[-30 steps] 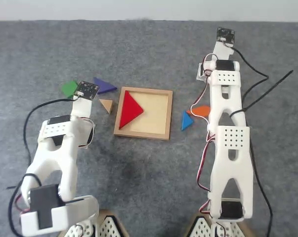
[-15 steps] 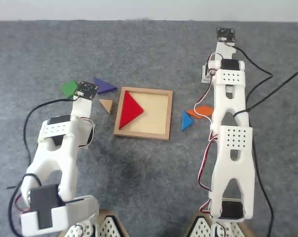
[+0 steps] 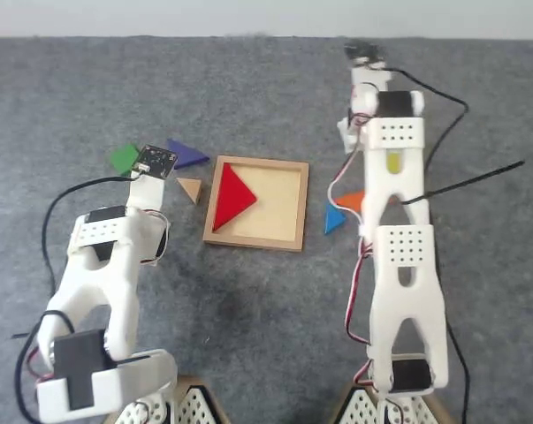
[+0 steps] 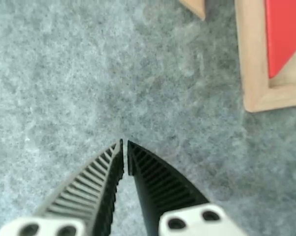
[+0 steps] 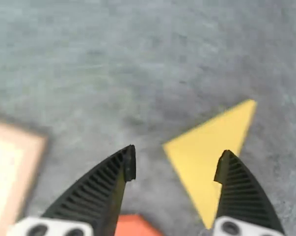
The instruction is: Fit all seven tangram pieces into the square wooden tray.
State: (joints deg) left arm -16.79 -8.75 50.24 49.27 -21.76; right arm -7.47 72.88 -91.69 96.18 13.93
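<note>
From the high view, you have the square wooden tray (image 3: pixel 258 162) at the middle of the grey mat (image 3: pixel 248 88). The red triangle (image 3: pixel 230 196) lies inside it, against its left wall. The other pieces lie outside the tray. The tan triangle (image 3: pixel 190 188) is just off the tray's left side, with the purple triangle (image 3: pixel 188 154) and the green piece (image 3: pixel 122 158) farther out on that side. The blue triangle (image 3: pixel 333 215) sits just off the tray's right side. The orange piece (image 3: pixel 353 200) is beside it, partly under your right arm (image 3: pixel 399 256). Your left arm (image 3: pixel 107 265) stretches toward the tray's left side.

In the left wrist view, your left gripper (image 4: pixel 124 143) hangs over bare mat near a corner of the tray. Its jaws are pinched almost together and grip nothing.

In the right wrist view, your right gripper (image 5: pixel 177 164) is spread wide above the yellow triangle (image 5: pixel 211 157), which lies flat on the mat, apart from the tray. One fingertip is over the mat beside the triangle, between it and the tray. The other is over the triangle's far edge.
</note>
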